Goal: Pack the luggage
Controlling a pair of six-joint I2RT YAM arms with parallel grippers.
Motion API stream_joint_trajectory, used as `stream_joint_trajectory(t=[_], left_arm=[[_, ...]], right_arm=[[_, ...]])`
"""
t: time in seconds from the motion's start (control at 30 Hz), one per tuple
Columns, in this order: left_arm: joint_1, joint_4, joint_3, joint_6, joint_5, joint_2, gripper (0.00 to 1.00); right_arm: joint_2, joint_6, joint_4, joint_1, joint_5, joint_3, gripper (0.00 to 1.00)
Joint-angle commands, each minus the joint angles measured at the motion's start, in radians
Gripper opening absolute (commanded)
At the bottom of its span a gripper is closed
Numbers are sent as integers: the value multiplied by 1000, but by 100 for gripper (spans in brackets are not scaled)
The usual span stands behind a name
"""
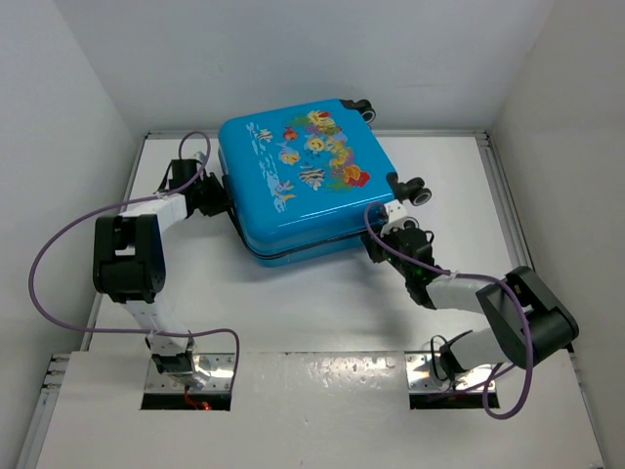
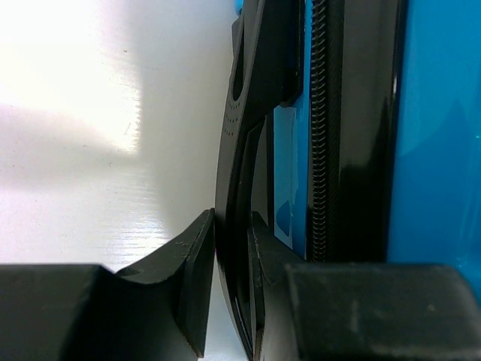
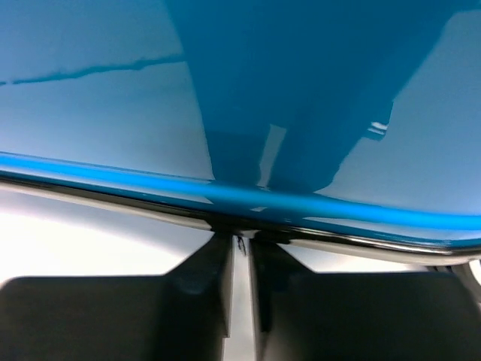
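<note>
the luggage (image 1: 303, 186) is lying flat and closed on the table (image 1: 293, 322), in the upper centre of the top view, with the fish print facing up. its wheels (image 1: 415, 191) are pointing to the right of the frame, so its long axis is judged to be running roughly left to right, slightly tilted.

the left gripper (image 1: 215, 195) is sitting against the left edge of the shell. in the left wrist view its fingers (image 2: 197, 286) are drawn almost together and are pinching a thin black handle (image 2: 244, 150) curving up beside the zipper (image 2: 319, 113).

the right gripper (image 1: 379, 241) is sitting at the lower right corner, at the seam. in the right wrist view its fingers (image 3: 214, 293) are showing only a narrow slit between them, with the tips against the dark trim (image 3: 113, 198). whether a zipper pull is caught there cannot be told.

judgement: both claws are meeting the case at opposite ends of its long axis. the seam is running leftward from the right claw along the lower edge, so a pull along it is likely falling to the right arm, with the left bracing.
</note>
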State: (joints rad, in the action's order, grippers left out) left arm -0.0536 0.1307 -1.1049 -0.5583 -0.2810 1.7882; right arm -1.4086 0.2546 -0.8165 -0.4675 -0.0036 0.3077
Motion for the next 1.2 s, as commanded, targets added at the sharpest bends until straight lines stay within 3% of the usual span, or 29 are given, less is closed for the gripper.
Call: stream_joint_trajectory(t=[0.0, 0.07, 0.17, 0.3, 0.43, 0.5, 0.57, 0.77, 1.17], left_arm=[[-45, 219, 80, 77, 149, 40, 27], [-45, 219, 92, 77, 158, 40, 27], [-45, 230, 106, 67, 180, -1, 40], [-66, 221, 151, 55, 189, -78, 49], [-45, 242, 151, 81, 230, -76, 50], [-25, 251, 151, 81, 240, -64, 48], [-25, 242, 151, 81, 227, -46, 39], [-52, 242, 80, 72, 184, 28, 1], [-149, 326, -26, 150, 240, 114, 0]], right_arm=[[-3, -11, -184, -5, -6, 50, 11], [2, -17, -202, -7, -9, 48, 6], [22, -46, -210, -7, -21, 44, 0], [48, -58, -199, -3, -27, 30, 0], [57, -61, -196, -3, -30, 13, 0], [56, -52, -194, -2, -29, 14, 0], [60, -51, -176, -3, -22, 30, 0], [85, -63, -107, 10, 60, 45, 0], [218, -129, 88, 128, 94, 16, 0]])
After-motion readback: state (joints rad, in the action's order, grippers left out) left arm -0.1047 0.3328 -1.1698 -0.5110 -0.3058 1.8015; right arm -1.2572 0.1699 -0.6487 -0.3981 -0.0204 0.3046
